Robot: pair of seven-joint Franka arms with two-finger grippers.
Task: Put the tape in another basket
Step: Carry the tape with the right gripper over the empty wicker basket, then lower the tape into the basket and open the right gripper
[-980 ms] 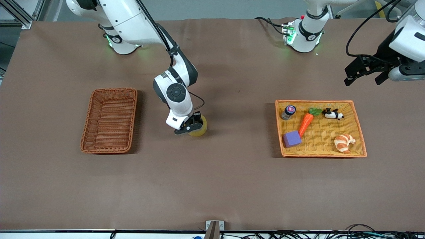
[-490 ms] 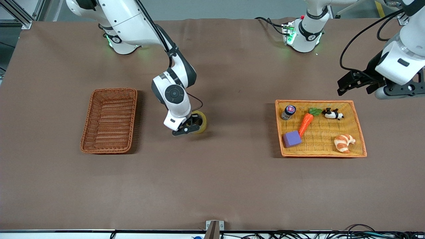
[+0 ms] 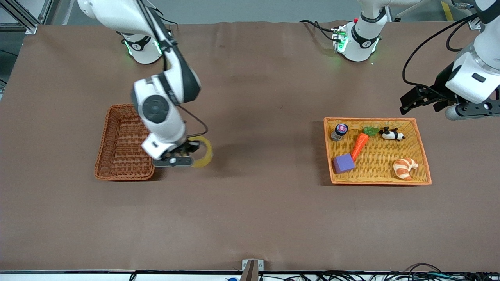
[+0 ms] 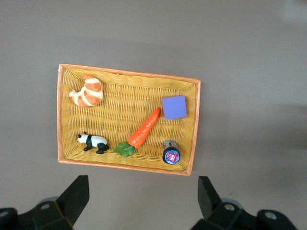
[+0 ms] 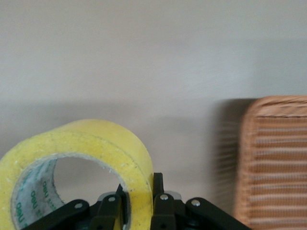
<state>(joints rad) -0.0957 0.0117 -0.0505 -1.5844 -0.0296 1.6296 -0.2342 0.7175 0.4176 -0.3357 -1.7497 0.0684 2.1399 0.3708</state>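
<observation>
The tape [image 3: 204, 153], a translucent yellowish ring, hangs in my right gripper [image 3: 187, 153], which is shut on its wall. It is in the air over the bare table, beside the reddish-brown wicker basket [image 3: 127, 141]. The right wrist view shows the tape [image 5: 81, 158] pinched between the two fingers, with the basket [image 5: 278, 158] to one side. My left gripper [image 3: 424, 100] is open and empty, held in the air above the table by the bright yellow-orange tray [image 3: 424, 156]. The left wrist view looks down on that tray [image 4: 194, 124].
The yellow-orange tray holds a croissant [image 3: 404, 168], a carrot [image 3: 360, 143], a purple block [image 3: 343, 163], a panda figure [image 3: 391, 134] and a small jar [image 3: 339, 131]. The reddish-brown basket holds nothing.
My right gripper has lifted the tape off the table and carried it toward the reddish-brown basket. My left arm has shifted slightly near the yellow-orange tray.
</observation>
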